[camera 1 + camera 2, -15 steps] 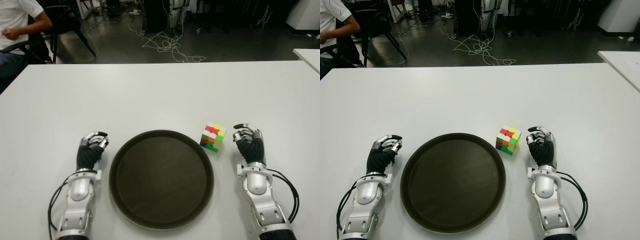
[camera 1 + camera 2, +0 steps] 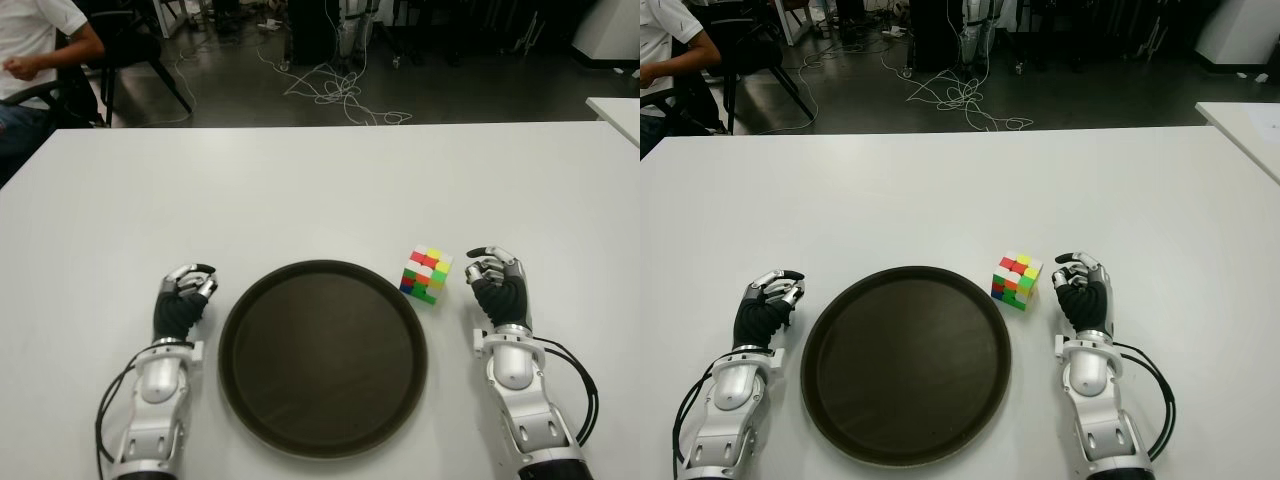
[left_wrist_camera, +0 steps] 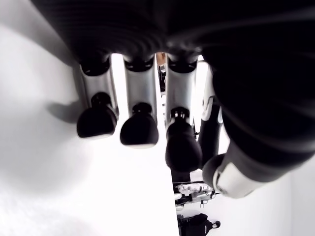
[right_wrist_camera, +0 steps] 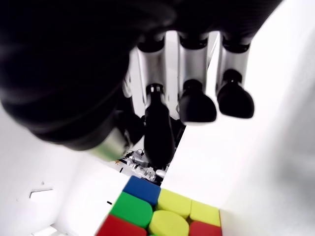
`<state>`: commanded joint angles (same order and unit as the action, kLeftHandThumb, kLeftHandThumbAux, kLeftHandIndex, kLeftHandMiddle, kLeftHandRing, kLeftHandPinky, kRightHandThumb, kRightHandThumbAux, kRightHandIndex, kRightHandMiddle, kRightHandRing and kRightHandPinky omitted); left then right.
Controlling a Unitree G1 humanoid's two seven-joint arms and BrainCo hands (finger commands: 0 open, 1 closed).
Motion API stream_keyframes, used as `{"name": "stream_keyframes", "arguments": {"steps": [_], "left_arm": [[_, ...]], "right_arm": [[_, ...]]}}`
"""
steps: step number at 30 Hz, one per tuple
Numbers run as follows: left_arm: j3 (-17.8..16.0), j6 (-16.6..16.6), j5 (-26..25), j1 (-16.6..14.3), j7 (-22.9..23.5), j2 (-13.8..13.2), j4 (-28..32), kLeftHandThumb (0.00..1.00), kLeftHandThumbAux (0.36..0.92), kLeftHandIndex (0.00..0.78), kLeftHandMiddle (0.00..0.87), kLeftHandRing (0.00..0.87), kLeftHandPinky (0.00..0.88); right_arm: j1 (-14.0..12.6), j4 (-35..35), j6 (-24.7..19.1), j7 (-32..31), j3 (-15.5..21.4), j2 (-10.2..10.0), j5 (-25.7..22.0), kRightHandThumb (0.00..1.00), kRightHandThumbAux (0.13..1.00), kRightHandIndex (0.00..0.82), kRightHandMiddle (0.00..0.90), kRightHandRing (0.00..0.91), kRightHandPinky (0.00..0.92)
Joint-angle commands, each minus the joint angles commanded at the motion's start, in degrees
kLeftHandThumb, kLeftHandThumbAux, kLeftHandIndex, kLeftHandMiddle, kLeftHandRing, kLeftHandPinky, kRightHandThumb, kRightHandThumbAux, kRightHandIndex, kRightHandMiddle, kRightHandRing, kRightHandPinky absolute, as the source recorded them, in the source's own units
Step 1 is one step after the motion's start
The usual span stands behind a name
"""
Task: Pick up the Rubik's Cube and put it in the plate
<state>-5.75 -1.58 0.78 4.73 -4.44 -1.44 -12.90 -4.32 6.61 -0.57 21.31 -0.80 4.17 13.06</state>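
Rubik's Cube point(image 2: 426, 275) sits on the white desk point(image 2: 320, 190), just off the far right rim of the round dark plate point(image 2: 323, 357). Right hand point(image 2: 497, 282) beside the cube, apart from it, fingers curled, empty. Left hand point(image 2: 184, 300) left of the plate, fingers curled, empty.
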Motion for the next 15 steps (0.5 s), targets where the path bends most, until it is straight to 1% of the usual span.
{"name": "stream_keyframes", "arguments": {"steps": [7, 15], "left_arm": [[-0.29, 0.55, -0.90, -0.01, 0.51, 0.18, 0.15, 0.709, 0.706, 0.443, 0.808, 0.826, 0.807], [-0.36, 1.76, -1.10, 0.04, 0.07, 0.49, 0.91, 0.709, 0.706, 0.443, 0.806, 0.827, 0.810]], "right_arm": [[-0.03, 0.06, 0.16, -0.22, 0.12, 0.00, 0.06, 0.695, 0.727, 0.439, 0.811, 0.820, 0.814], [0.04, 0.07, 0.24, -0.21, 0.96, -0.81, -1.01, 0.692, 0.728, 0.438, 0.814, 0.822, 0.817]]}}
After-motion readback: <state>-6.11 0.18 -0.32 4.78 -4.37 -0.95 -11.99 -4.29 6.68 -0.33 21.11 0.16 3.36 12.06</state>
